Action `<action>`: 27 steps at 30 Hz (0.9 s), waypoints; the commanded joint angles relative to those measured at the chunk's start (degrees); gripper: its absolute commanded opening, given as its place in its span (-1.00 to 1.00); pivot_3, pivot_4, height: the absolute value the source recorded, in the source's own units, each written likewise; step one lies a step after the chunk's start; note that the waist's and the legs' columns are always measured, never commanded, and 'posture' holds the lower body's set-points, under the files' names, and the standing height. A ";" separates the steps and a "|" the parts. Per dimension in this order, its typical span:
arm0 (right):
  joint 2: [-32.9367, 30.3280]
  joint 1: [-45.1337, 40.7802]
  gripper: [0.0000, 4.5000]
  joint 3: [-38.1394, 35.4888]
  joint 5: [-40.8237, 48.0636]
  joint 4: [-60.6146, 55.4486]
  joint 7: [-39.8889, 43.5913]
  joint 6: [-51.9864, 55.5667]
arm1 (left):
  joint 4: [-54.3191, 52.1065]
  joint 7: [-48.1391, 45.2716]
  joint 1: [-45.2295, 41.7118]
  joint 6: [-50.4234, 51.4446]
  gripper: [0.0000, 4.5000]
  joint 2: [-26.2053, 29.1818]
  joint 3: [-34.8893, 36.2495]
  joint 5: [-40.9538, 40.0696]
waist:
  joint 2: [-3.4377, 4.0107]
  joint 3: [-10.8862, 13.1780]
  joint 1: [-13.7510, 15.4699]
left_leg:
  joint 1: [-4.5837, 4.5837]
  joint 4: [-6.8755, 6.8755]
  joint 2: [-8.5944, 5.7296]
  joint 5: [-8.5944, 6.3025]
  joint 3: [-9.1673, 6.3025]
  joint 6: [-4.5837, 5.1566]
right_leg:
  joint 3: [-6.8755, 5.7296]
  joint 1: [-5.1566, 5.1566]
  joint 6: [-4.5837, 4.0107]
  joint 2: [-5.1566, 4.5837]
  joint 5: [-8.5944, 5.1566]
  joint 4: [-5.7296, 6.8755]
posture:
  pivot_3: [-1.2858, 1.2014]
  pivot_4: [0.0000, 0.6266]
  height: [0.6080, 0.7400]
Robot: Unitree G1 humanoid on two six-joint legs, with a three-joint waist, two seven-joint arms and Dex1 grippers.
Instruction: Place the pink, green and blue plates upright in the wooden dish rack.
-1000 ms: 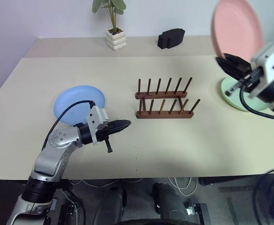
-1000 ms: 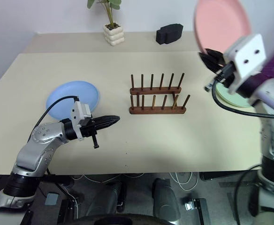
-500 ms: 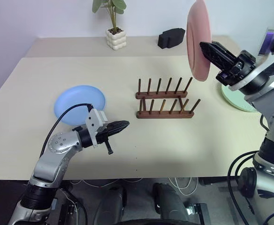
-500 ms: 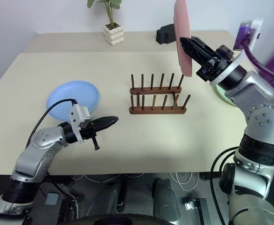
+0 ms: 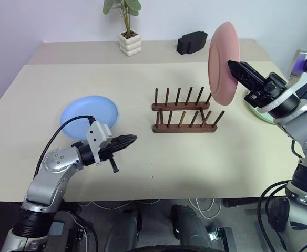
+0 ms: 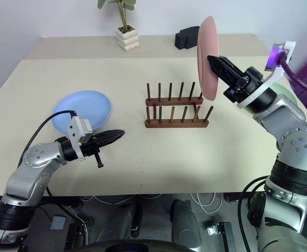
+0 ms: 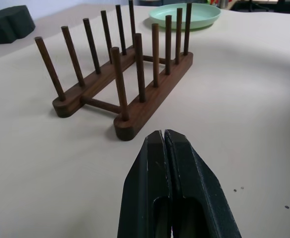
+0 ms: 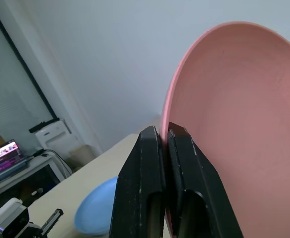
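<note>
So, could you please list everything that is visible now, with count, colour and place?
Pink plate: one, salmon pink, held on edge in the air above the right end of the rack.
Blue plate: one, sky blue, flat on the table's left side.
Green plate: one, pale green, flat on the table's right side.
Dish rack: one, dark brown wood, table centre, no plates in it.
Potted plant: one, green leaves in a white pot, table's far edge.
Black object: one, right of the plant.
Table: one, beige.
Left gripper: black, shut, holding nothing, near the blue plate.
Right gripper: black, shut on the pink plate's rim.
</note>
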 commanded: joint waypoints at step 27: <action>2.33 4.74 -0.14 -0.61 5.77 0.36 -5.31 -1.53 | -3.83 0.75 -0.16 0.16 -1.00 -2.28 -1.68 -0.46 | 0.00 0.00 -0.04 | 0.00 -0.01 0.01 0.00 0.00 0.00 | 0.00 0.00 0.00 0.01 -0.01 0.00 | 0.03 -0.52 0.85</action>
